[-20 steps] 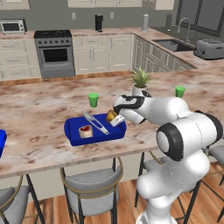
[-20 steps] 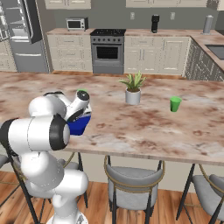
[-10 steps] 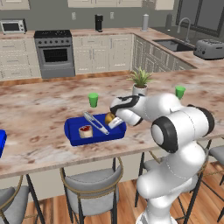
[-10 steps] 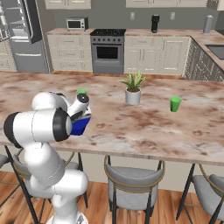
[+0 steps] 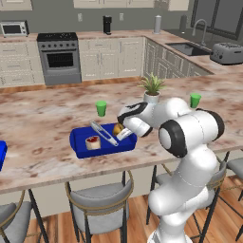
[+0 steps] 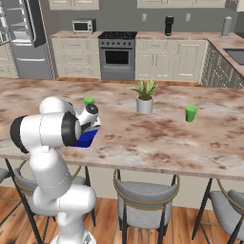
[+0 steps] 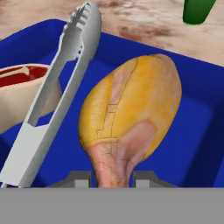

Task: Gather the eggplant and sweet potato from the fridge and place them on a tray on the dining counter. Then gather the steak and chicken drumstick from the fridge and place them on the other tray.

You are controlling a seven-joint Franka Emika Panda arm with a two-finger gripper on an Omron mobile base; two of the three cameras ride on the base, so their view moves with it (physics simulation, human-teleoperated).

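Observation:
My gripper (image 7: 112, 179) is shut on the narrow end of the chicken drumstick (image 7: 131, 113), a golden-tan lump held low over the right part of a blue tray (image 7: 192, 131). In the left base view the gripper (image 5: 122, 132) and the drumstick (image 5: 116, 129) hang at the right end of that tray (image 5: 80, 148). The steak (image 5: 92, 142), red on top with pale sides, lies in the tray's left half, beside silver tongs (image 5: 105, 134). The tray rests on the marbled dining counter (image 5: 42, 118). The fridge (image 6: 28, 52) stands far back on the left. The eggplant and sweet potato are out of view.
A green cup (image 5: 101, 108) stands just behind the tray, and another green cup (image 5: 195, 100) is to the right of a potted plant (image 5: 152, 88). The corner of a second blue tray (image 5: 1, 154) shows at the left edge. Stools (image 5: 97, 199) line the counter's near side.
The arm has swung a little to the left and lower, bringing the held drumstick down over the tray's right end. Steak and tongs have not moved.

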